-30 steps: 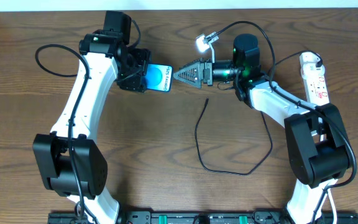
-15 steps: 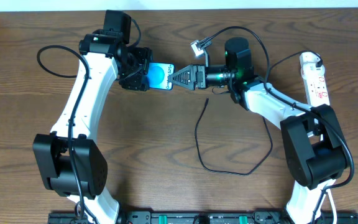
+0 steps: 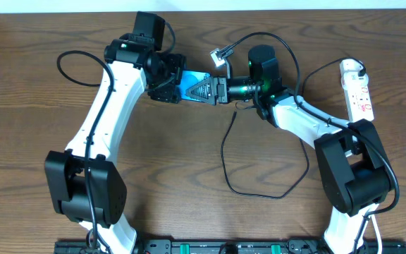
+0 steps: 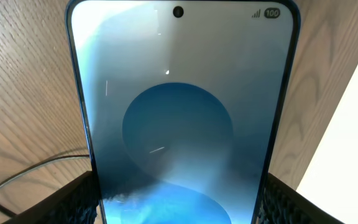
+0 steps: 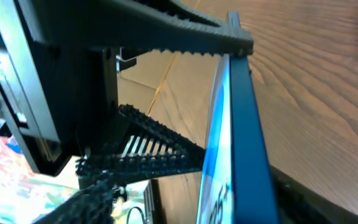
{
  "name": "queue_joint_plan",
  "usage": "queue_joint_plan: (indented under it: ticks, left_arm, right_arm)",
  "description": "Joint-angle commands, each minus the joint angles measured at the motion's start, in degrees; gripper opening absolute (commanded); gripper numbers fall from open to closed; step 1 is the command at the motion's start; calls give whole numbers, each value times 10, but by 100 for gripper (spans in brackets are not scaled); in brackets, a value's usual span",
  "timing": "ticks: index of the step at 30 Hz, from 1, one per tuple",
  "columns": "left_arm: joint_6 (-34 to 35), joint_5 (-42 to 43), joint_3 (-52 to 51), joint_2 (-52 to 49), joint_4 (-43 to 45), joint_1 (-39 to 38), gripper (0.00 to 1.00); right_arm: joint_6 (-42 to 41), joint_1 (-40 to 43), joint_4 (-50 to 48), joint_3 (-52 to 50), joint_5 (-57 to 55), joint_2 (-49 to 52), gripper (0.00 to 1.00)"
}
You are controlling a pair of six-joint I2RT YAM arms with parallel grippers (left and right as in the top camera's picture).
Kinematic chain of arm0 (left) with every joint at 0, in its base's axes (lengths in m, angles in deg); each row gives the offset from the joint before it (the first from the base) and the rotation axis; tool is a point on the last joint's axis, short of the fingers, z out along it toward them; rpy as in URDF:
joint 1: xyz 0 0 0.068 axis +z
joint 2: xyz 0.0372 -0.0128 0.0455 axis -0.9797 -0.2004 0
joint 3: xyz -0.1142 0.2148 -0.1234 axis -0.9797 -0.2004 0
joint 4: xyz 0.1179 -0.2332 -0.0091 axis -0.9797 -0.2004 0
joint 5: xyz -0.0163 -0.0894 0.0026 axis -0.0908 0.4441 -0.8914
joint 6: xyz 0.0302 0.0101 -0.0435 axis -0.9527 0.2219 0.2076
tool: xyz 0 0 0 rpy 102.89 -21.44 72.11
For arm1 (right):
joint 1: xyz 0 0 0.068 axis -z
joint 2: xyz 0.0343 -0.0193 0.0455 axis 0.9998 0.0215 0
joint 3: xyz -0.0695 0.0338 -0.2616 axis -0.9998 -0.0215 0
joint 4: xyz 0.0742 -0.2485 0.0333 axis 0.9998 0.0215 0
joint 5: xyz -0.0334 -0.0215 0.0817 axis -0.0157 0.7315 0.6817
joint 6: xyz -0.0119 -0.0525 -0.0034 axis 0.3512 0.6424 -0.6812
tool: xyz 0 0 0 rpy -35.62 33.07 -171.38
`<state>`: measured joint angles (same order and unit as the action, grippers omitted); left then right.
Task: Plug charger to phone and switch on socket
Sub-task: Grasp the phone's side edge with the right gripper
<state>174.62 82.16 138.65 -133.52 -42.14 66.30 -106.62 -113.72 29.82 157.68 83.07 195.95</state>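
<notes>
On the near part of the table (image 3: 161, 190), between the two arm bases, we find the charger (image 3: 223, 152) lying loose in a long curl, with neither arm holding it. Its small plug tip (image 3: 235, 113) points toward the far side and ends just short of the right arm's wrist.

Beyond the tip, the phone (image 3: 191, 77) sits between the two arms, lit blue, its long axis running left to right across the table. The left gripper (image 3: 177, 81) has it by the left end. In the left wrist view the black fingers (image 4: 79, 199) press on both long edges of the phone, so we read that as a firm clamp.

The right gripper (image 3: 199, 89) meets the phone from the opposite end, nose to nose with the left one. In the right wrist view the phone stands edge-on between its jaws, and the left gripper's upper finger (image 5: 185, 28) reaches the phone's top edge. The right jaws do not bite yet but merely bracket it.

We judge the right arm the nearer one to the plug tip.

Farthest off, at the right edge, the socket (image 3: 358, 88) lies well apart from the phone, its long axis running near to far.
</notes>
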Motion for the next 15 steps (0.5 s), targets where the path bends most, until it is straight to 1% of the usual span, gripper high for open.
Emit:
queue_joint_plan:
  ticks: [1,6,9,11,13,15]
  left_arm:
    - [6,5,9,18,2,-2,7]
    - [14,5,9,18,2,-13,8]
    - [14,5,9,18,3,-24,7]
    - [14,5,9,18,3,-30,7]
    - [14,5,9,18,3,-31,7]
    - [14,5,9,18,2,-31,7]
  right_arm:
    - [1,-2,1,8,-11,3,60]
    - [1,-3,1,8,-23,3,58]
    - [-18,-3,2,8,-38,3,55]
    - [-20,-3,3,8,-42,3,49]
    - [-20,-3,7,8,-41,3,40]
    - [-20,-3,13,8,-42,3,34]
